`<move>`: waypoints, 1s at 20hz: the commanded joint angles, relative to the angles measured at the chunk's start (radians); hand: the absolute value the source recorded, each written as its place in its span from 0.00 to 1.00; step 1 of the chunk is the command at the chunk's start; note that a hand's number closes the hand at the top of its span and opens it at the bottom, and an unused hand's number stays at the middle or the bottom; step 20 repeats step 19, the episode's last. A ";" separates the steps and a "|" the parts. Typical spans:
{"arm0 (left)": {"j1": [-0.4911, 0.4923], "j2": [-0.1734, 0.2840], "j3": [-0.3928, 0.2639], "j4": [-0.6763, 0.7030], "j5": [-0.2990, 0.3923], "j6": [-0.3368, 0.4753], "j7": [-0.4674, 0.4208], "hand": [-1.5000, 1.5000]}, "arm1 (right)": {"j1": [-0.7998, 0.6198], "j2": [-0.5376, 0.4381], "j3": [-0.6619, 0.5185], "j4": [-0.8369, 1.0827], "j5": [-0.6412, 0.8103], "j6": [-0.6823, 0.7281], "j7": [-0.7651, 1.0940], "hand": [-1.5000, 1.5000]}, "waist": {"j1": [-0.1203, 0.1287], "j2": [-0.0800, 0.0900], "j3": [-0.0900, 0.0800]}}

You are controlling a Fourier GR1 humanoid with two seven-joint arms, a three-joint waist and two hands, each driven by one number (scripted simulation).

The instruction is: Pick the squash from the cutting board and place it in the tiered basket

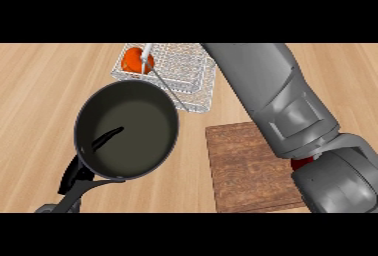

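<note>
One squash [134, 59] in basket [193, 75] (hands unseen)

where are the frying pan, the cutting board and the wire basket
frying pan [127, 131]: head view, dark inside bottom
cutting board [240, 165]: head view, bare wooden top
wire basket [184, 67]: head view, mesh wall

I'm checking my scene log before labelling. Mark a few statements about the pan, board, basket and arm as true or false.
1. The frying pan lies left of the cutting board. True.
2. The orange item sits on the cutting board. False: it is inside the wire basket.
3. The pan's handle points toward the basket. False: it points to the view's lower left.
4. A grey forearm crosses the board's right side. True.
</note>
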 commanded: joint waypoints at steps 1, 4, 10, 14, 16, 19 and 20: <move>-0.086 -0.062 -0.047 -0.060 -0.016 0.016 0.027 0.50 | -0.021 -0.048 0.042 0.021 0.076 -0.159 0.013 0.00 | -0.042 -0.011 -0.002; -0.043 -0.033 -0.038 -0.036 -0.024 -0.006 -0.018 0.50 | 0.033 -0.067 0.041 0.012 0.097 -0.300 -0.035 0.00 | -0.052 -0.009 -0.001; -0.041 -0.006 0.025 -0.054 0.024 -0.006 0.025 0.50 | 0.127 -0.202 -0.028 -0.128 0.028 -0.258 -0.141 0.00 | -0.107 -0.030 0.002; -0.032 -0.009 0.025 -0.053 0.011 0.008 0.030 0.50 | 0.229 -0.283 -0.061 -0.213 -0.015 -0.181 -0.193 0.00 | -0.126 -0.033 0.002; -0.018 -0.023 0.015 -0.075 -0.001 0.028 0.025 0.50 | 0.317 -0.324 -0.064 -0.239 -0.031 -0.101 -0.233 0.00 | -0.135 -0.035 0.003; -0.011 -0.030 0.015 -0.071 -0.010 0.042 0.024 0.50 | 0.356 -0.401 -0.069 -0.298 -0.062 0.035 -0.218 0.00 | -0.152 -0.040 0.002; -0.011 -0.030 0.015 -0.071 -0.010 0.042 0.024 0.50 | 0.356 -0.401 -0.069 -0.298 -0.062 0.035 -0.218 0.00 | -0.152 -0.040 0.002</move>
